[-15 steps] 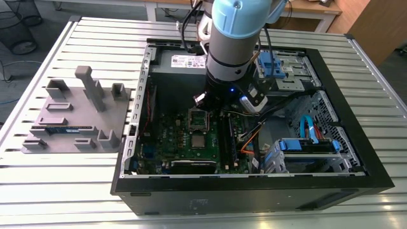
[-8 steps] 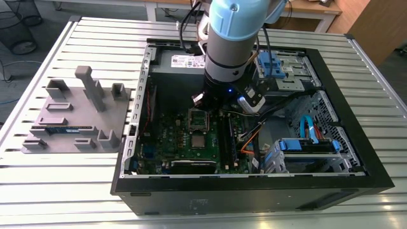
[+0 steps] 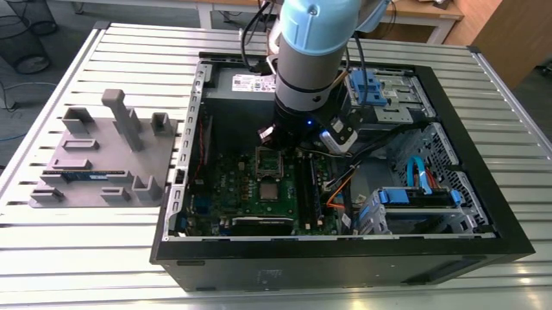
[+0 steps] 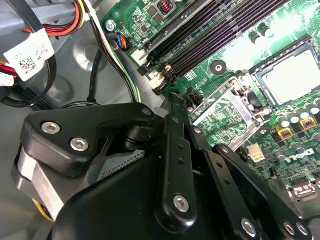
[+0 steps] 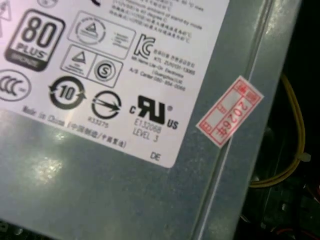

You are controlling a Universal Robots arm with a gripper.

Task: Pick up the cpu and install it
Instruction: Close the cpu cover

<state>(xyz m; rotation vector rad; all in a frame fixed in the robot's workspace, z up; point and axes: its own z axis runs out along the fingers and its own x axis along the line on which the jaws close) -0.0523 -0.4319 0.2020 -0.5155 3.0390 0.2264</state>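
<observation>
**Risk of a knock on the socket frame and a crooked chip**

Most of the slatted metal table (image 3: 86,258) is taken by an open computer case (image 3: 345,266), and the arm (image 3: 311,58) reaches down into it. The grey power supply (image 5: 100,190) sits along one wall of the case, very close to the wrist. The gripper (image 4: 172,115) hangs low over the motherboard (image 3: 233,184), at the board's edge nearest the power supply. It is close beside the memory slots (image 4: 215,35) and just short of the silver socket frame (image 4: 210,114). The gripper is shut, with nothing in it.

The cpu (image 4: 292,76) lies flat near the middle of the motherboard, inside a dark square border. It is just beside the socket frame, on the side away from the power supply, and apart from the gripper.

I judge the first danger to be a collision. The space is narrow, so a small error sideways can push the gripper against the frame or the slot latches. The loose cables (image 4: 107,55) near the corner of the board can also catch on the black links.

The second danger is the chip itself. It is thin and smooth, so a grip that is off centre may tilt it. A tilted or wrongly turned chip may then damage the fine contacts when pressed. Its orientation mark is too small to see.
</observation>
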